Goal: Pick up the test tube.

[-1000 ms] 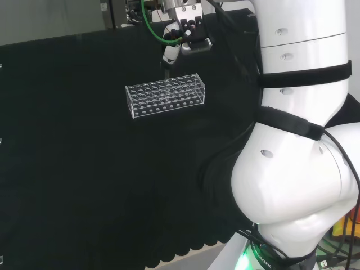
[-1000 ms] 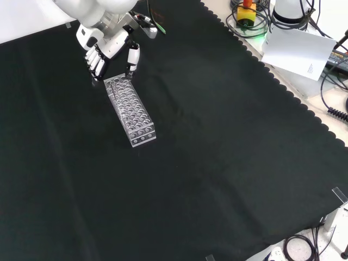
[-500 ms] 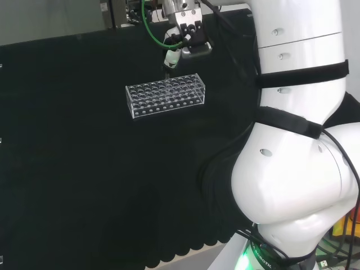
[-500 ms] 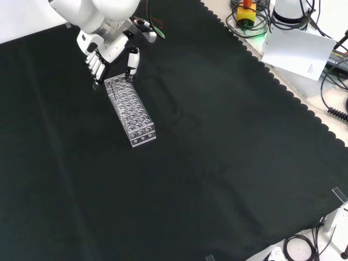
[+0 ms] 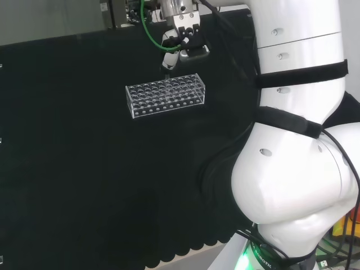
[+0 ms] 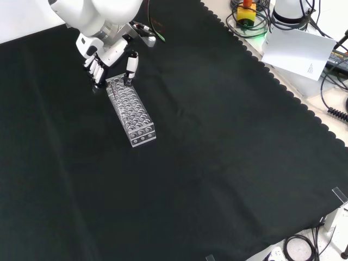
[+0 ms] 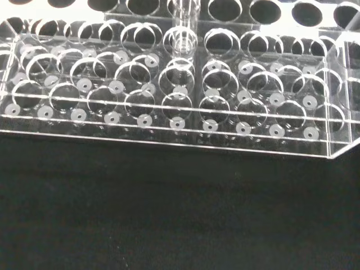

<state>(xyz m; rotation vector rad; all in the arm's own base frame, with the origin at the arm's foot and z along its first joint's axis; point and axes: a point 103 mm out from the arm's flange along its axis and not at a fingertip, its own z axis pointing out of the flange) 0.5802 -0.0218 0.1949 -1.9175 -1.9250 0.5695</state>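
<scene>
One clear rack [image 6: 130,110] of many round wells is seen lying on the black surface [image 6: 217,152], long axis running toward the camera in the front view and left to right in the head view [image 5: 165,94].

Front view: the robot hand [image 6: 109,57] is seen at the rack's far end, its fingers [image 6: 97,68] hanging down on the left of that end and its thumb [image 6: 130,64] on the right, spread apart with a gap between them. No tube can be made out there.

Head view: the robot hand [image 5: 179,45] is seen just above the rack's far long edge, partly hidden among cables and dark fittings. A thin vertical line below one fingertip may be the test tube, but this cannot be confirmed.

Wrist view: a single clear test tube [image 7: 183,22] is seen standing upright in a well of the rack [image 7: 169,107], in a row away from the near wall; its upper part is cut off by the frame edge. Whether it is touched cannot be told. The other wells appear empty.
</scene>
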